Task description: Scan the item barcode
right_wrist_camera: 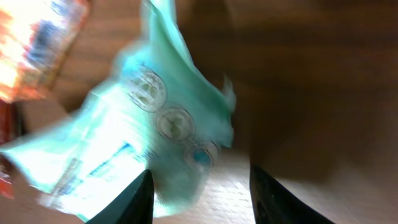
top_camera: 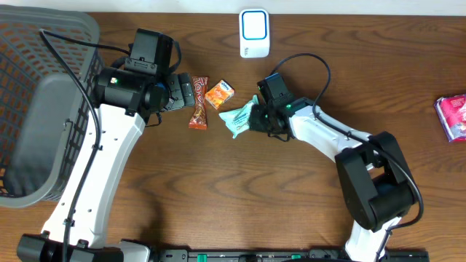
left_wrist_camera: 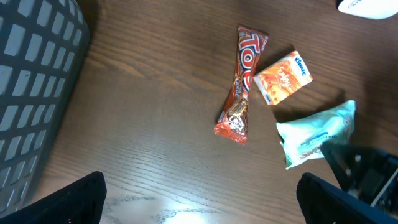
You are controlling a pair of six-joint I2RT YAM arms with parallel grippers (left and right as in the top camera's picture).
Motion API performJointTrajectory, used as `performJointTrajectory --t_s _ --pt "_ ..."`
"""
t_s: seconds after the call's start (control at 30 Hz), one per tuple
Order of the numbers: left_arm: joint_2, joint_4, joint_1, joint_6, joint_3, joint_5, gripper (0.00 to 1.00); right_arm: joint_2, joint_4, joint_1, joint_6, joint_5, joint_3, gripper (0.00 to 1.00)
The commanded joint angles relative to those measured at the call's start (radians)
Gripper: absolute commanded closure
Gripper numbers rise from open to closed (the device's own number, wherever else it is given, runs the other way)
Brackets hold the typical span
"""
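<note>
A teal packet (top_camera: 237, 116) (left_wrist_camera: 317, 134) (right_wrist_camera: 143, 137) lies on the wooden table, right of a red-brown candy bar (top_camera: 199, 102) (left_wrist_camera: 241, 84) and a small orange box (top_camera: 219, 94) (left_wrist_camera: 282, 78). My right gripper (top_camera: 255, 118) (right_wrist_camera: 199, 186) is at the packet's right end. Its jaws are partly closed around the packet's corner, and bare table shows between the packet and the right finger. My left gripper (top_camera: 180, 91) (left_wrist_camera: 199, 193) hangs wide open over bare table, left of the candy bar, holding nothing. A white scanner with a blue ring (top_camera: 254, 33) stands at the back.
A grey basket (top_camera: 29, 109) (left_wrist_camera: 31, 93) fills the left side, close to the left arm. A pink packet (top_camera: 453, 116) lies at the far right edge. The right arm's dark wrist (left_wrist_camera: 367, 174) shows in the left wrist view beside the teal packet.
</note>
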Motion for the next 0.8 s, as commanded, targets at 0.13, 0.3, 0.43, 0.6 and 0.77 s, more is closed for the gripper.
performJointTrajectory --t_s 0.13,0.3,0.43,0.6,0.77 --pt "-0.002 -0.003 0.002 0.003 -0.002 -0.010 0.02 -0.132 -0.214 -0.005 -0.040 0.187 0.054 0.48" --pt "-0.002 -0.003 0.002 0.003 -0.002 -0.010 0.02 -0.174 -0.163 0.003 0.002 0.079 0.054 0.42" --pt "-0.002 -0.003 0.002 0.003 -0.002 -0.010 0.02 -0.141 -0.035 0.037 0.000 -0.001 0.053 0.42" --pt "-0.002 -0.003 0.002 0.003 -0.002 -0.010 0.02 -0.036 0.089 0.088 0.000 0.035 0.053 0.38" --pt "-0.002 -0.003 0.002 0.003 -0.002 -0.010 0.02 0.033 0.116 0.093 0.003 0.092 0.053 0.37"
